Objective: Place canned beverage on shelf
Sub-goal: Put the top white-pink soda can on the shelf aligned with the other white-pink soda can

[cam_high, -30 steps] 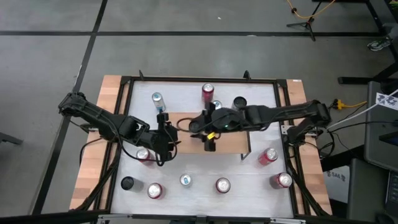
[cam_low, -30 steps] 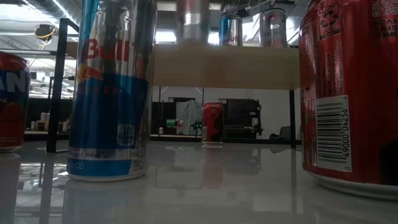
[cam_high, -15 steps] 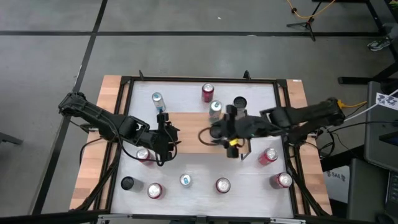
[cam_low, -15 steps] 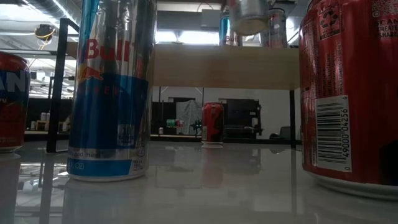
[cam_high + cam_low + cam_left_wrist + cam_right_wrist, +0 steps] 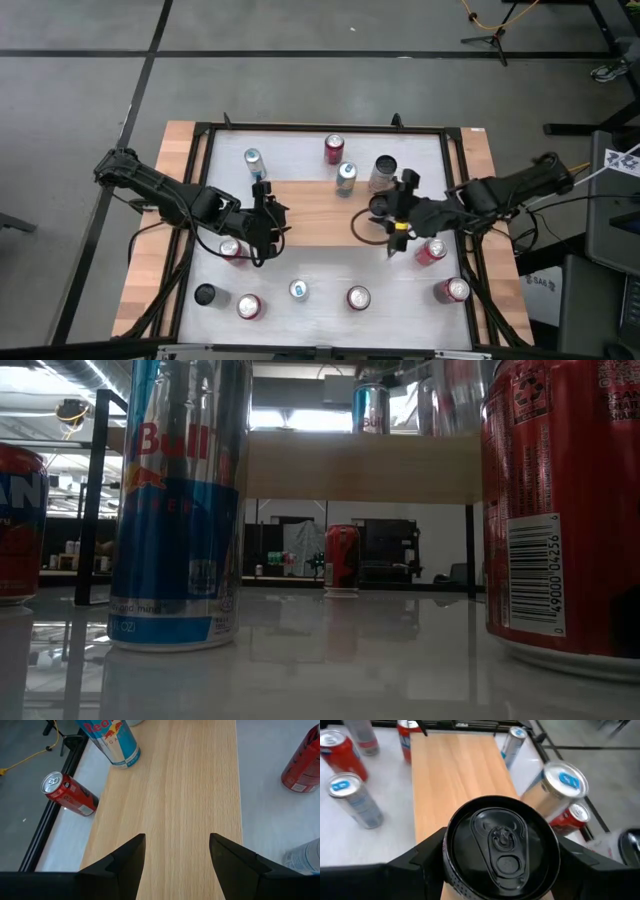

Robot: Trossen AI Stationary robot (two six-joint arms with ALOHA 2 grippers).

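The shelf (image 5: pixel 320 215) is a light wooden board on black legs in the middle of the table. A blue-topped can (image 5: pixel 346 175) and a grey can (image 5: pixel 383 172) stand on its far edge. My right gripper (image 5: pixel 385 208) is over the shelf's right end, shut on a black-topped can (image 5: pixel 501 845). Whether that can's base touches the board is hidden. My left gripper (image 5: pixel 177 850) hangs open above the shelf's left end (image 5: pixel 272 215), with nothing between its fingers. My right gripper pinches the black-topped can between its two fingers (image 5: pixel 422 857), one on each side of the body (image 5: pixel 451 876) just under the top rim. The fingers come from the table's right side, slanting down. The can stands upright with its top up.
Several red, blue and black cans stand on the white tabletop around the shelf: a red one (image 5: pixel 334 148) and a blue one (image 5: pixel 253 160) behind it, others (image 5: pixel 358 297) in front, and a red one (image 5: pixel 432 250) close to my right gripper. A black frame (image 5: pixel 200 200) rims the table.
My right gripper has carried the black-topped can from the middle of the shelf toward the table's right edge, to the shelf's right end. The can kept about the same height on the way and stayed upright.
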